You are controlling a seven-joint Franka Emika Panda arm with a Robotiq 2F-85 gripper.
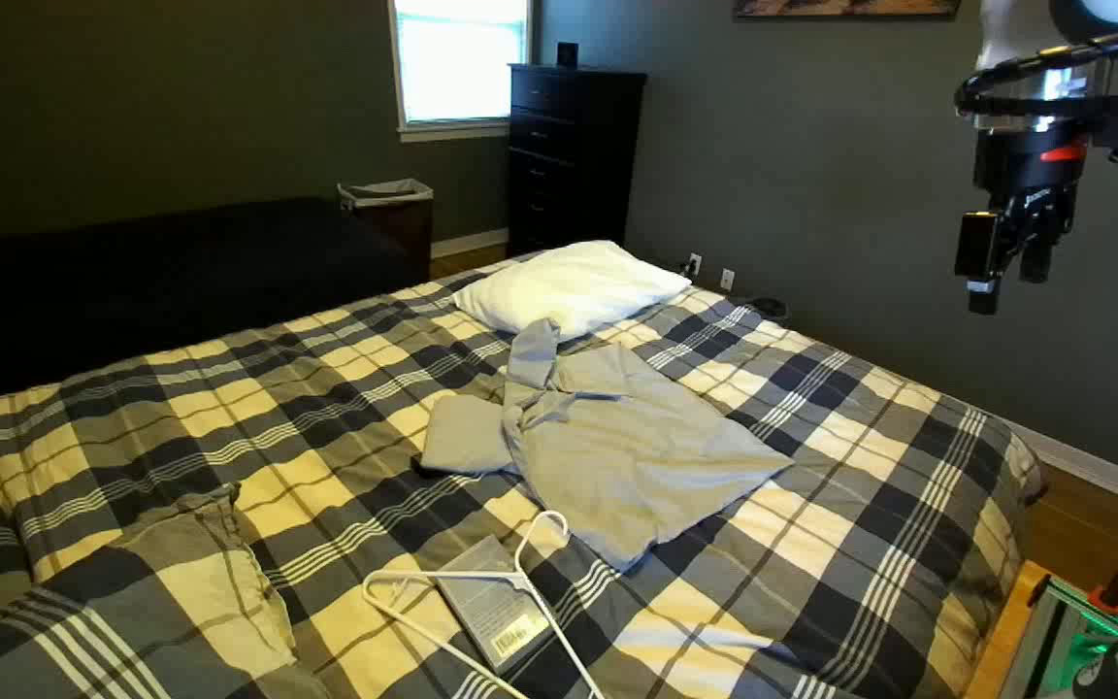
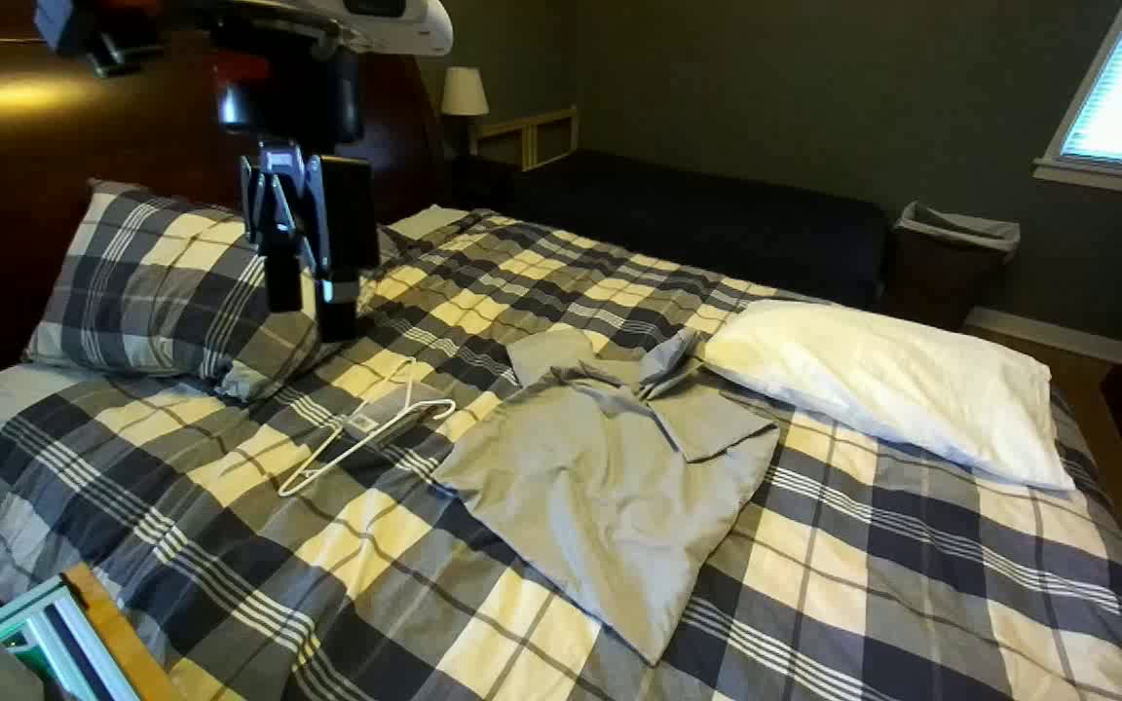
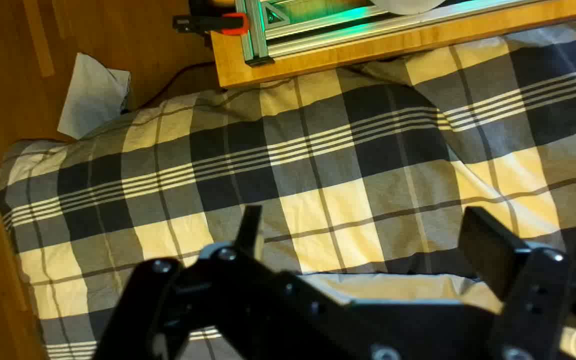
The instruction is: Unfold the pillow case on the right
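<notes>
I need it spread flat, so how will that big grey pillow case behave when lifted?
The pillow case should hang limp, judging by its soft wrinkles. It looks thin, so it's probably light for its size. With one end bunched into folds, it may open unevenly.

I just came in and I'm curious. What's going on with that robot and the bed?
A robot arm has the job of unfolding the grey pillow case on the bed. Right now it isn't holding anything: its jaws are open, up in the air above the bed. The pillow case is partly spread out, but the end near the white pillow is bunched and folded. A white hanger and a flat packet lie beside it. So the job doesn't look finished.
</notes>
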